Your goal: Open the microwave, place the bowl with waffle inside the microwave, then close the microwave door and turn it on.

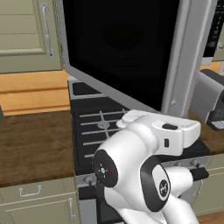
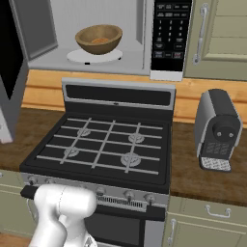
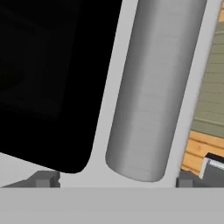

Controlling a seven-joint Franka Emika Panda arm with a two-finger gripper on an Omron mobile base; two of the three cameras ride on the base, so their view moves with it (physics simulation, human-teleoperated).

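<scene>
With the bowl (image 2: 99, 39) and waffle (image 2: 100, 41) already on the turntable inside the microwave (image 2: 144, 36), the gripper (image 3: 114, 180) hung released at the door (image 1: 127, 48) handle (image 3: 153, 87); pushing squarely near that handle edge seemed best.

White arm (image 1: 144, 175), folded at the elbow, forearm reaching forward and up from the base; the same arm's shoulder link (image 2: 60, 212) rises at lower left of the right base view. Gripper (image 3: 116, 179) with jaws spread wide, the microwave door's handle between them, not clamped; one dark fingertip (image 3: 43, 179) to each side of its midline.
</scene>
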